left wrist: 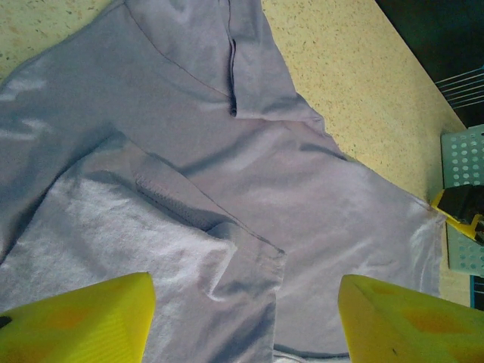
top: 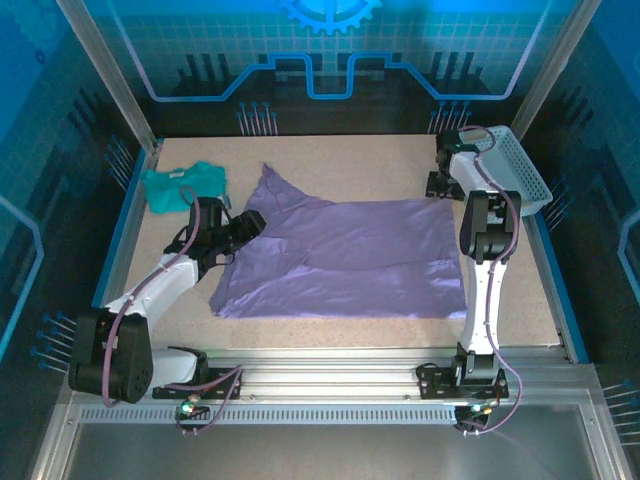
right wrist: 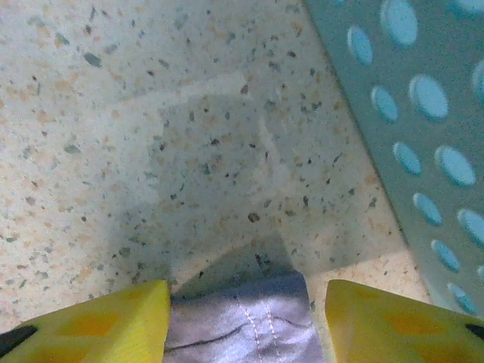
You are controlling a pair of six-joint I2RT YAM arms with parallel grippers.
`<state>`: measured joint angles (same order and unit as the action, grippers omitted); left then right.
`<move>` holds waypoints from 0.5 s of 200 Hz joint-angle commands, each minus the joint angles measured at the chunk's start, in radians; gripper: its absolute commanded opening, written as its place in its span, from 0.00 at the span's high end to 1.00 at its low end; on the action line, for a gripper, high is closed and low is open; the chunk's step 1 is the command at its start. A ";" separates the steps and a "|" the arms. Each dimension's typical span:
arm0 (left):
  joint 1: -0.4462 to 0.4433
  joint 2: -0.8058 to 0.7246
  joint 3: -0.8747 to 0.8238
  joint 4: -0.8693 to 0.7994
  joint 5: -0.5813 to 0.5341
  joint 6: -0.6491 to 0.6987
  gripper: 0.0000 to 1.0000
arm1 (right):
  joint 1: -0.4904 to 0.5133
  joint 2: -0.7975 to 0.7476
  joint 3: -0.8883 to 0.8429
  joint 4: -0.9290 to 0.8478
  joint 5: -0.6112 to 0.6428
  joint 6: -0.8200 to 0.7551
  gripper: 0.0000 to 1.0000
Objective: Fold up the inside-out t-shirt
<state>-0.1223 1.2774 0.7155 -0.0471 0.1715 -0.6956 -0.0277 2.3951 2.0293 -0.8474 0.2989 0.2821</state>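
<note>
Basket [top: 520,165] beside right hand [right wrist: 247,293], t-shirt [top: 350,255] hem between its fingers [right wrist: 106,321], grip unclear; left hand [left wrist: 246,283] open above cloth.

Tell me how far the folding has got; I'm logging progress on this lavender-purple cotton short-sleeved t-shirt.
Barely begun. Done: the lavender-purple cotton t-shirt lies spread flat, one side lapped over. In hand: the open right gripper straddles a far hem corner; the open left gripper hovers above the lapped side. Left: all main folds.
</note>
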 commanded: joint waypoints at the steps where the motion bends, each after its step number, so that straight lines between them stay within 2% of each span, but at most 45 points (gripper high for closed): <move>1: 0.007 -0.004 -0.010 -0.002 -0.009 0.038 0.34 | -0.013 0.059 0.044 -0.053 -0.018 -0.020 0.49; 62: 0.006 0.083 0.053 0.050 -0.045 0.035 0.34 | -0.019 0.070 0.065 -0.046 -0.036 -0.046 0.82; 100: 0.012 0.336 0.285 0.080 -0.087 0.083 0.34 | -0.018 0.023 0.036 0.001 -0.042 -0.079 0.97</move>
<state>-0.1215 1.4742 0.8379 -0.0166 0.1272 -0.6716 -0.0284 2.4287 2.0762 -0.8604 0.2470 0.2314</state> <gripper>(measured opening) 0.659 0.061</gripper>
